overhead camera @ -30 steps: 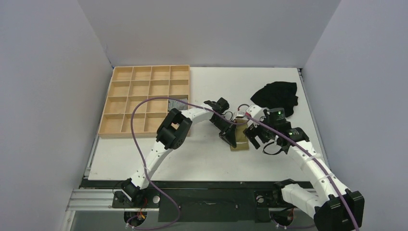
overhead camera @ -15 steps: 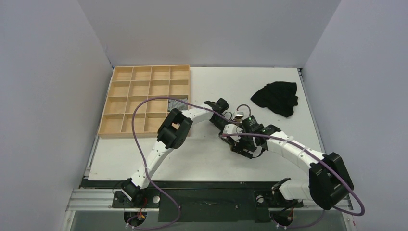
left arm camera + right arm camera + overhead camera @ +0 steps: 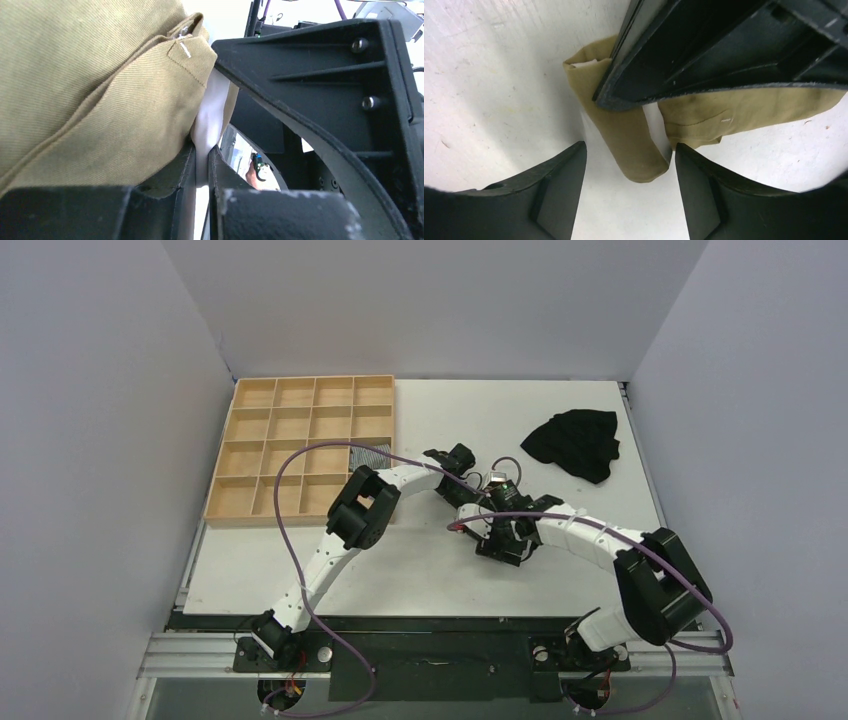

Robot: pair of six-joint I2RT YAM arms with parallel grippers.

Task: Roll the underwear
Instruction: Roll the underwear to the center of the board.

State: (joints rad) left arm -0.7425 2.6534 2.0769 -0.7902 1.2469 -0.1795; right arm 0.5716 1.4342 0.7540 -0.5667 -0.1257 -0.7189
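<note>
Right wrist view gives you the relation that matters: the underwear [image 3: 636, 145] lies on the table [image 3: 499, 75] directly between the two fingers of the right gripper [image 3: 629, 160]. These fingers stand apart, one on each side of it; whether one already touches the cloth, you cannot tell. The rolled part runs as a steep diagonal with its rounded end toward the wrist, so its long axis is nearly crossways to the closing line. The left gripper [image 3: 202, 165] is closed on the cream-white panel. By my judgement, the right arm is the one placed to squeeze the roll.
</note>
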